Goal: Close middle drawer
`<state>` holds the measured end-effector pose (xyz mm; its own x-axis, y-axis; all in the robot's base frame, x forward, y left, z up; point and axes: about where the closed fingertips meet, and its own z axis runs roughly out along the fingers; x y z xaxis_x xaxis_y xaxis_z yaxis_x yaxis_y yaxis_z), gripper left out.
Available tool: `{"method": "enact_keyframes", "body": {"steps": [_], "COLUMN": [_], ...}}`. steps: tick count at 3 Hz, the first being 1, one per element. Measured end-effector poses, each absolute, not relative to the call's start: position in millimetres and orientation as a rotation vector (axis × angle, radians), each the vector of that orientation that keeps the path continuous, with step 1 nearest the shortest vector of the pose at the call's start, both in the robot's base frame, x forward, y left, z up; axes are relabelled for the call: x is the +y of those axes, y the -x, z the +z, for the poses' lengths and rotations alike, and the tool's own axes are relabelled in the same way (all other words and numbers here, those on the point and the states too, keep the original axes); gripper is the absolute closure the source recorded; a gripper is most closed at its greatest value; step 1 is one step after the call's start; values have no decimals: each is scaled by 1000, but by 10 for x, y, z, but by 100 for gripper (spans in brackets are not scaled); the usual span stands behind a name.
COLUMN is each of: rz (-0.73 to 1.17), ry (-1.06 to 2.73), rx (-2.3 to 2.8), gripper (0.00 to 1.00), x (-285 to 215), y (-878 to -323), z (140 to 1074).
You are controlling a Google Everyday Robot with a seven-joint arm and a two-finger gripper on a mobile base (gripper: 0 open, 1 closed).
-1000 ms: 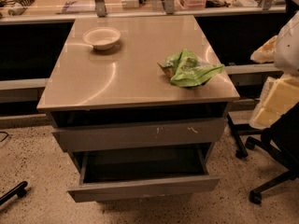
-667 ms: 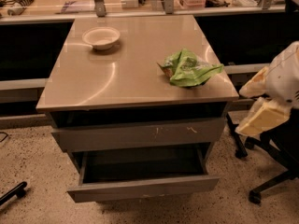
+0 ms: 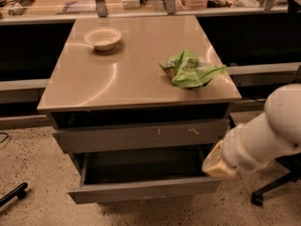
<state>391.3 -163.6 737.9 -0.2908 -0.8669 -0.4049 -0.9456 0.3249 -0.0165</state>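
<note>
The middle drawer [image 3: 143, 190] is pulled out from the grey cabinet. Its plain flat front faces me and its dark inside [image 3: 141, 165] shows. Above it is a shut drawer front with pale scratch marks [image 3: 141, 135]. My white arm [image 3: 270, 133] comes in from the right. My gripper [image 3: 217, 164] hangs at its pale tip, by the right end of the open drawer, just above the drawer's front right corner. I cannot tell if it touches the drawer.
On the cabinet top [image 3: 117, 79] are a white bowl [image 3: 102, 36] and a crumpled green bag [image 3: 192, 69]. A black chair base [image 3: 270, 188] stands on the floor at the right. A dark bar [image 3: 11, 195] lies on the floor at the left.
My arm has swung down and to the left, from beside the cabinet top to the right end of the open middle drawer. The drawer has not moved.
</note>
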Motion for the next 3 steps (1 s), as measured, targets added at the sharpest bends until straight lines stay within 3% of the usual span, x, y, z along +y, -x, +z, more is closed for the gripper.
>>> {"method": "enact_keyframes", "body": {"steps": [1,3], "rz": [395,443], "ry": [1641,1742], "rx": [2309,2308], "gripper": [100,100], "x": [-1635,-1525], "y": [-3657,-3406], "z": [6996,6155]}}
